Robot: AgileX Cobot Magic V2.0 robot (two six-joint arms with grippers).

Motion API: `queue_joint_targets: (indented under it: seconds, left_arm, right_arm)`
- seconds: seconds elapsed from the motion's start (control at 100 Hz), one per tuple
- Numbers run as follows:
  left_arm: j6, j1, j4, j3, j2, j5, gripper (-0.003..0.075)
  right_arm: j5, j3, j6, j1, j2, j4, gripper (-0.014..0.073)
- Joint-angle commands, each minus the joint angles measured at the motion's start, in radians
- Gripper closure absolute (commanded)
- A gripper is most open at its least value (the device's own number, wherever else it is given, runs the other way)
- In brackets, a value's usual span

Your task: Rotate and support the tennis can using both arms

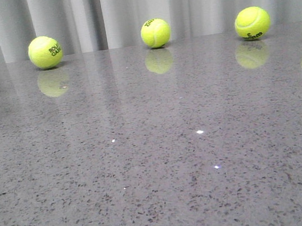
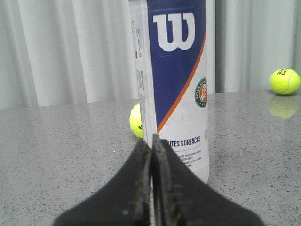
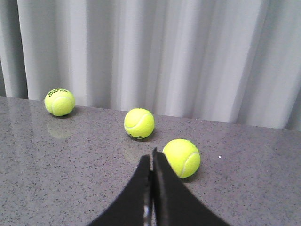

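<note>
The tennis can (image 2: pixel 176 84) stands upright on the grey table in the left wrist view, its navy, white and orange Wilson label facing the camera; its top is cut off by the frame. My left gripper (image 2: pixel 152 140) is shut and empty, its tips just in front of the can's lower part. My right gripper (image 3: pixel 152 155) is shut and empty, well above the table beside a tennis ball (image 3: pixel 181 157). The front view shows neither the can nor any gripper.
Several tennis balls lie along the table's far edge by the grey curtain, such as one ball (image 1: pixel 45 52), a middle ball (image 1: pixel 155 32) and a right ball (image 1: pixel 252 23). A ball (image 2: pixel 136 121) sits behind the can, another ball (image 2: pixel 284 81) farther off. Two more balls (image 3: pixel 139 123) (image 3: pixel 59 102) lie ahead of the right gripper.
</note>
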Motion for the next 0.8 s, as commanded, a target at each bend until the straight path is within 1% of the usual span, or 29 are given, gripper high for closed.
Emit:
queue_joint_targets:
  seconds: [0.0, 0.17, 0.33, 0.64, 0.79]
  left_arm:
    - [-0.01, 0.003, -0.011, 0.048, -0.04, -0.087, 0.0741]
    - [-0.01, 0.003, -0.011, 0.048, -0.04, -0.085, 0.0741]
    - [-0.01, 0.003, -0.011, 0.048, -0.04, -0.085, 0.0741]
    - [-0.01, 0.003, -0.011, 0.048, -0.04, -0.085, 0.0741]
    - [-0.01, 0.003, -0.011, 0.048, -0.04, -0.085, 0.0741]
  right_arm:
    - [-0.086, -0.026, 0.0, -0.006, 0.002, -0.001, 0.0659]
    - [-0.082, -0.026, 0.0, -0.006, 0.002, -0.002, 0.0659]
    - [-0.032, -0.008, 0.018, 0.0, -0.053, -0.041, 0.0659]
    - [-0.003, 0.148, 0.199, 0.0, -0.282, -0.176, 0.0659]
    - [-0.003, 0.254, 0.247, 0.0, -0.395, -0.217, 0.0659]
